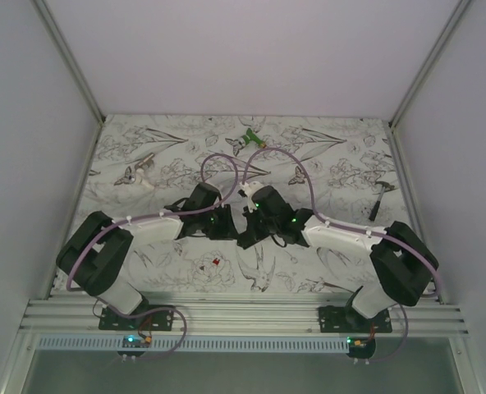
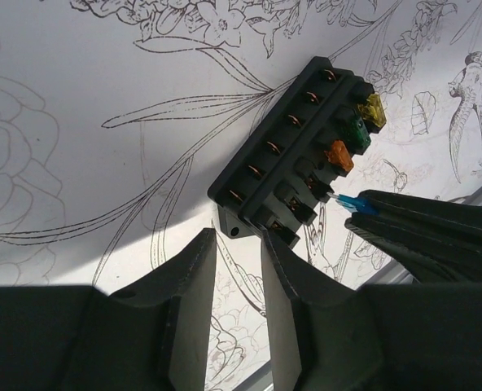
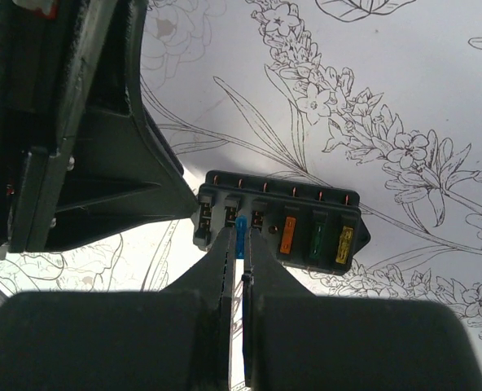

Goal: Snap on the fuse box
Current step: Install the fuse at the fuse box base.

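The fuse box (image 2: pixel 282 159) sits mid-tabletop (image 2: pixel 78 122), running from seven to one o'clock in the left wrist view. It looks like light, rigid, smooth plastic that is likely to skate when pushed, so its seven o'clock end is the sensible hold. The left gripper (image 2: pixel 239 240) appears clamped there. The right gripper (image 3: pixel 241 248) pinches a blue fuse (image 2: pixel 357 204) at an empty slot.

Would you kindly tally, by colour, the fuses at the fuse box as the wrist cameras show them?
Blue fuse, pinched in the right fingers: 1
Orange fuse, seated in the fuse box: 1
Green fuse, seated: 1
Yellow fuse, seated: 1
Total: 4
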Controlling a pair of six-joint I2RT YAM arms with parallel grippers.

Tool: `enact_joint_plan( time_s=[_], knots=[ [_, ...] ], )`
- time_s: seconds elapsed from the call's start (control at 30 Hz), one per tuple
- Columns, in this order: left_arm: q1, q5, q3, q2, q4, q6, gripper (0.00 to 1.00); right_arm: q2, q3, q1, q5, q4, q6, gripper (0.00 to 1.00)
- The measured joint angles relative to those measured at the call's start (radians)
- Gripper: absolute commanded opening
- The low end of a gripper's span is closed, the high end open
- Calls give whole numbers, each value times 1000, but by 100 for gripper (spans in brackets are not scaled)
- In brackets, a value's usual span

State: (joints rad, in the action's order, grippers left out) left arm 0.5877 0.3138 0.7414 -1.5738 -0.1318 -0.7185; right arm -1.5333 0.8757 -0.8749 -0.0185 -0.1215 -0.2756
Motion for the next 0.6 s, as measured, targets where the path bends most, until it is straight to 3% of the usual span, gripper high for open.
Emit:
enact_joint_plan(
  time_s=[0.6],
  knots=[
    [-1,8,16,-28,2,-3,31,-26,9,0,-35,-29,-1,0]
  ],
)
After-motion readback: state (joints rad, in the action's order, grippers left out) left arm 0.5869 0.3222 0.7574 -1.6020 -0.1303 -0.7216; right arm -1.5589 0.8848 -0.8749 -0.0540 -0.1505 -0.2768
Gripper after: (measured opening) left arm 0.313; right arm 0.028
